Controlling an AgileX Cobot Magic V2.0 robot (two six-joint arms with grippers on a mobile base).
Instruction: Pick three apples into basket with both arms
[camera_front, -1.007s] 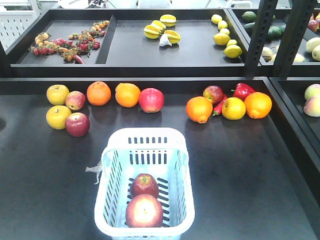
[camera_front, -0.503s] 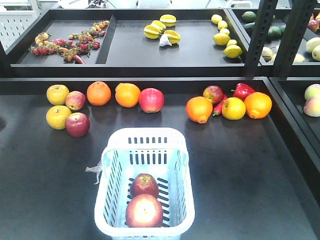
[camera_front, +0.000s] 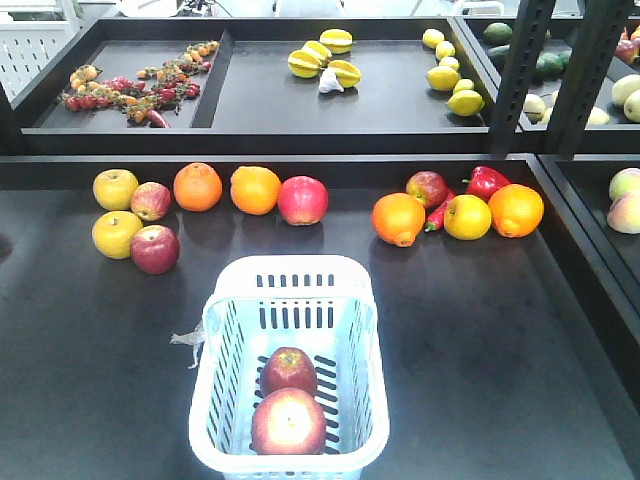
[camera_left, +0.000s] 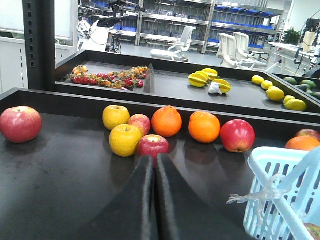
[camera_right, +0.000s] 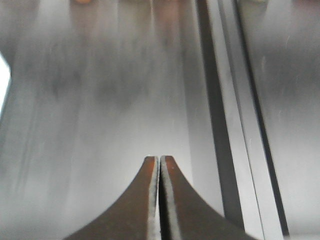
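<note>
Basket: rectangular pale blue-white slotted plastic basket (camera_front: 290, 370) at near middle of dark worktop (camera_front: 480, 340), within reach of both arms; likely centred for that reason.
Apples in basket: two red apples, (camera_front: 288, 370) and (camera_front: 288, 422), touching on the slotted floor; one more judged needed.
Apples on worktop: dark red apple (camera_front: 154, 249) at front of left fruit row; bright red apple (camera_front: 302, 200) beside two oranges; small red apple (camera_front: 427, 187) next to glossy red pepper (camera_front: 487, 181).
Left gripper (camera_left: 154, 172): jaws closed, empty, low over worktop; dark red apple (camera_left: 153, 146) just beyond tips, straight ahead.
Right gripper (camera_right: 159, 172): jaws closed, empty, over bare worktop; no apple in its view.
</note>
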